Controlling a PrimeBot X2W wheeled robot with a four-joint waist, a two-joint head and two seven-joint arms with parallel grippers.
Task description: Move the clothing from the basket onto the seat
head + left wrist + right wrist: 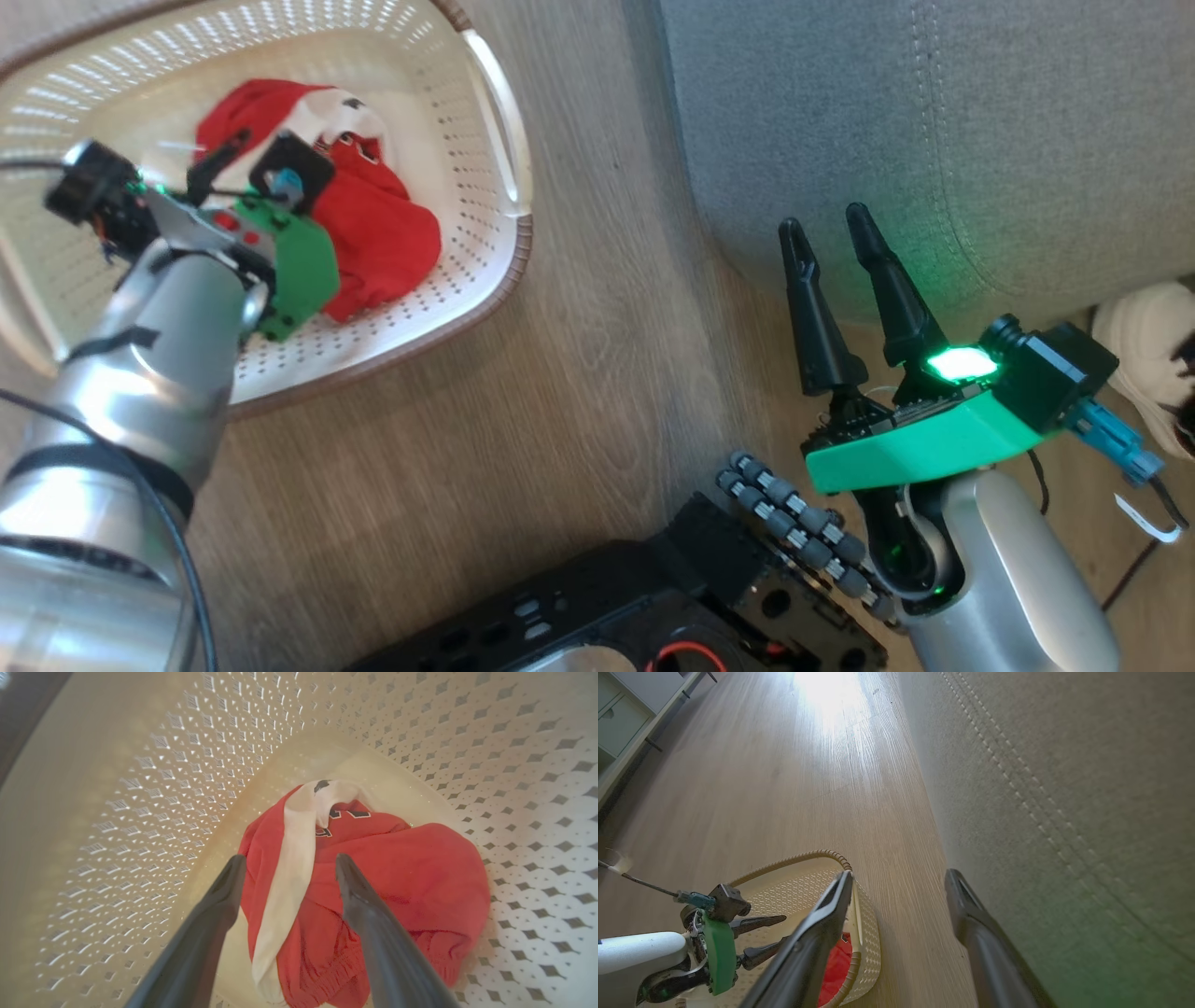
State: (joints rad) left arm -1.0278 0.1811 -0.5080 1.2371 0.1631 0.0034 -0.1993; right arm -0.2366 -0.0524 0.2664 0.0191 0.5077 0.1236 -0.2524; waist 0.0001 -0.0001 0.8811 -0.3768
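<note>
**Left gripper (289, 858) spread above clothing (420, 872)**

The seat (934, 140) is flanked by the right gripper (824, 219), likewise spread. Inside the basket (420, 308) the clothing is bunched; only 1 layer may be caught and dropped short.

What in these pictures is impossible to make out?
1. Left wrist view: the dark lettering on the bright red fabric clothing, half covered by its folded white trim.
2. Left wrist view: whether the left gripper fingertips touch the cloth.
3. Head view: how many garments lie bunched in the oval cream-white perforated plastic basket; the left gripper overlaps them.
4. Head view: the white shoe, cut off by the right edge.
</note>
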